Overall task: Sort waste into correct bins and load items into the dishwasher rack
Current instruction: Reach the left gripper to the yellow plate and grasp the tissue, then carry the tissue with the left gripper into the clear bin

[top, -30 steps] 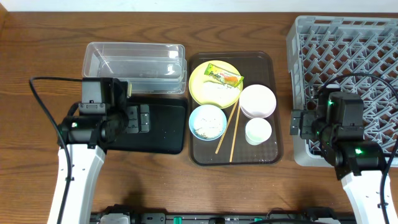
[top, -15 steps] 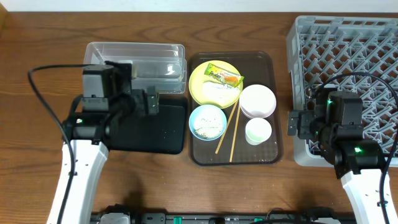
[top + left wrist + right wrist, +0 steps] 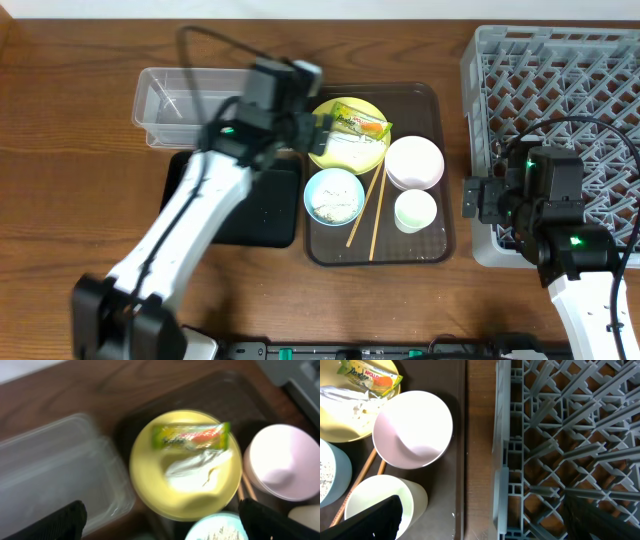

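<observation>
The right gripper (image 3: 470,200) is closest to the robot. It hangs over the strip of table (image 3: 60,60) between the brown tray (image 3: 440,120) and the rack (image 3: 560,70), level with the cup (image 3: 415,210). In its wrist view the fingers (image 3: 367,520) sit wide apart at the lower corners, with nothing held between them.

The left arm reaches in from the left, crossing the black tray (image 3: 275,215). The left gripper (image 3: 318,135) hovers at the left edge of the plate (image 3: 345,150). It is blurred from overhead, but its wrist view shows the dark fingers (image 3: 55,522) spread far apart and empty, with the plate straight below.

On the near half of the brown tray stands the blue bowl (image 3: 333,195), with rice (image 3: 335,205) scattered over its bottom. The cup stands upright to its right. The chopsticks (image 3: 368,208) lie side by side on a slant between the two. Their far ends reach the gap between the plate and the pink bowl (image 3: 414,162).

Farther back, the plate sits in the tray's far-left part. The wrapper (image 3: 192,437) lies across its far side, and the white scrap (image 3: 197,470) lies just nearer, touching the wrapper. The pink bowl stands upright to the right of the plate, just beside the cup.

Beyond the black tray, the tub (image 3: 170,100) sits at the far left, close to the brown tray's left rim. The rack takes up the right side of the table, running to its far edge.
</observation>
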`<state>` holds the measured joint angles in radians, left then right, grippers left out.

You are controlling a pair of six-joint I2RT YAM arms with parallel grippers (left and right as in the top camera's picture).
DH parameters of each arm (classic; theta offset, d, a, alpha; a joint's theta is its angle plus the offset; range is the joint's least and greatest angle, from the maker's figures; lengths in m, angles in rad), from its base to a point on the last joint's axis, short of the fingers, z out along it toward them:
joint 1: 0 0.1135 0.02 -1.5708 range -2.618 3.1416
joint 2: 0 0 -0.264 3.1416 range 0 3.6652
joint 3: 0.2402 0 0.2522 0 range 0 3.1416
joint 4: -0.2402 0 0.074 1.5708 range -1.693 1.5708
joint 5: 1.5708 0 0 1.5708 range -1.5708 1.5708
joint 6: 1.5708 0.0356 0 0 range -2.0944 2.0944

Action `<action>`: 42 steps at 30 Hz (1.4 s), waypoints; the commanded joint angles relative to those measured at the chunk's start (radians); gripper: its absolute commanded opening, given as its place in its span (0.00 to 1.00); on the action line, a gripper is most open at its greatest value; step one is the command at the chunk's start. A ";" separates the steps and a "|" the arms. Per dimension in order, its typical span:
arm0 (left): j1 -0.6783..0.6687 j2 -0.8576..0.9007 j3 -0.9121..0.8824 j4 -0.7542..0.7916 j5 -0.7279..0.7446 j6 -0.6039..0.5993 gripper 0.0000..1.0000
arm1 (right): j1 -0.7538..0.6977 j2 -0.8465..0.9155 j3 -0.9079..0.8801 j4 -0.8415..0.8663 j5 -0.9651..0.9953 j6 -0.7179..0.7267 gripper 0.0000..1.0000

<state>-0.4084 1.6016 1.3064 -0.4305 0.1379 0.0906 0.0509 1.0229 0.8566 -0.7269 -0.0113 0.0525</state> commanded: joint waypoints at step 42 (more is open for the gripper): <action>0.026 0.105 0.013 0.174 -0.141 0.055 0.06 | 0.008 -0.002 0.021 0.003 -0.008 -0.001 0.99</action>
<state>-0.4335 1.7309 1.3106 -0.2436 0.0738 0.1562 0.0509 1.0229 0.8566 -0.7227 -0.0113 0.0525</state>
